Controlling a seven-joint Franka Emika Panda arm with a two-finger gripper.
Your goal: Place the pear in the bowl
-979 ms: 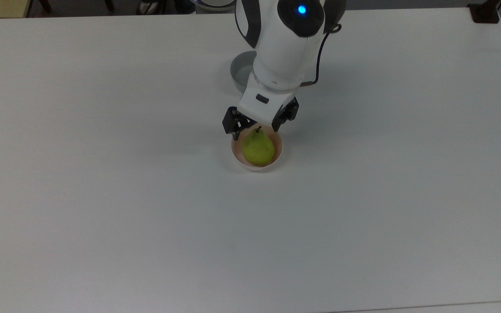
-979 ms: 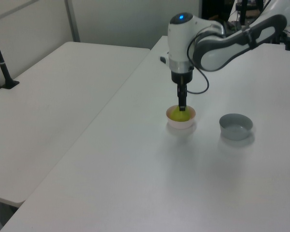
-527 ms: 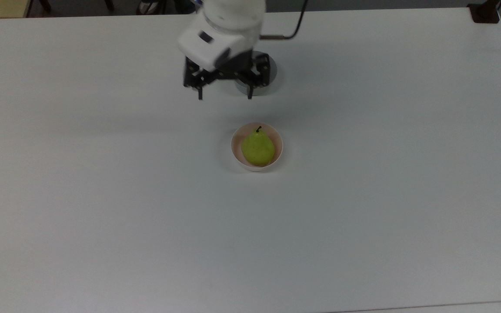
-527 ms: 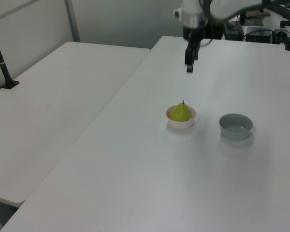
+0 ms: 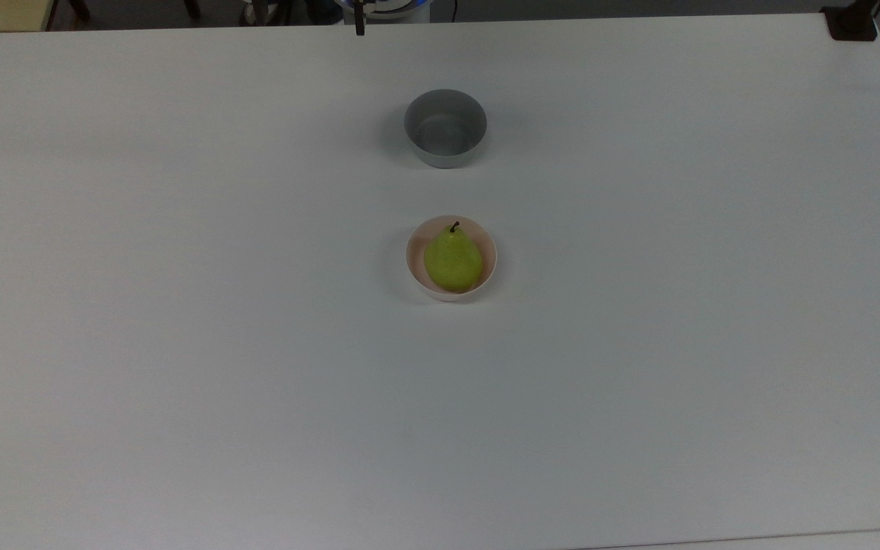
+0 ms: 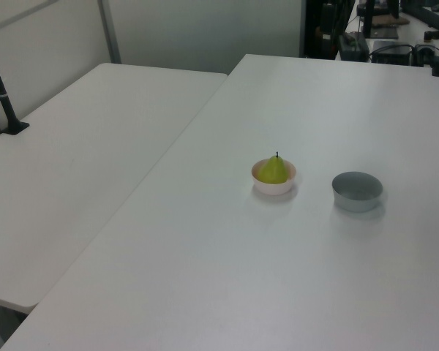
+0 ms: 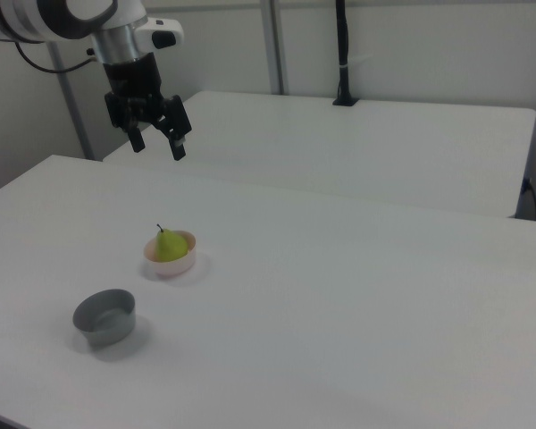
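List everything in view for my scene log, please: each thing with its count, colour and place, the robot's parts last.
pear: 1, yellow-green with a dark stem, upright inside the pink bowl.
pink bowl: 1, pale pink inside, whitish outside, near the middle of the white table.
grey bowl: 1, grey, empty, apart from the pink bowl, above it in the top view.
white table: 1, white, bears both bowls.
second table: 1, white, beside the first, on the left view's left.
black post: 1, black, standing at the far edge of the second table in the right view.
gripper: 1, black fingers on a white arm, open, raised well above the table at the right view's upper left, holding nothing.
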